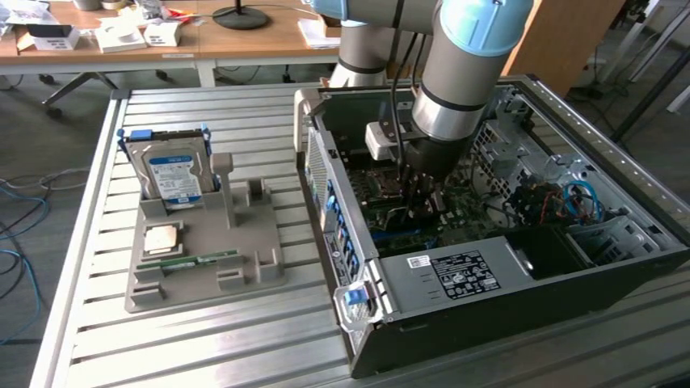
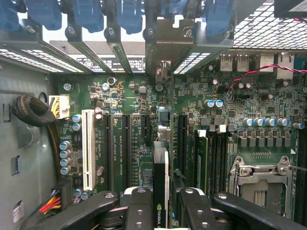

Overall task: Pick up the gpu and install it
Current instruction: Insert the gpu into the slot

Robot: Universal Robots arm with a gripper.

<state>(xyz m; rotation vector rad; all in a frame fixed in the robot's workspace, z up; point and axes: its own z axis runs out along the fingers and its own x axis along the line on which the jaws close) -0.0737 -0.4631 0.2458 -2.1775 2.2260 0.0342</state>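
Already the pick-up part looks finished. Seen from the exterior camera, the arm reaches down into the open black metal computer case (image 1: 506,267) lying on the slatted aluminium bench (image 1: 216,339), and its black pincer (image 1: 421,198) sits low over the green motherboard (image 1: 474,206). The grey plastic parts holder (image 1: 199,259) to the exterior view's left carries the silver hard drive with a blue label (image 1: 174,174), a small square tan chip (image 1: 161,238) and a narrow green memory stick (image 1: 199,260).

From the wrist camera, the pincer (image 2: 160,211) is pinching the gpu (image 2: 161,187), a thin dark card seen edge-on with a green logo near the bottom, between its two black fingers (image 2: 139,211). The card stands upright on the motherboard (image 2: 144,120), down in its expansion slot (image 2: 144,127), with its bracket at the rear bracket row (image 2: 158,43). It looks seated; whether its edge is fully home I cannot tell, but the install seems all but done, with the release next.
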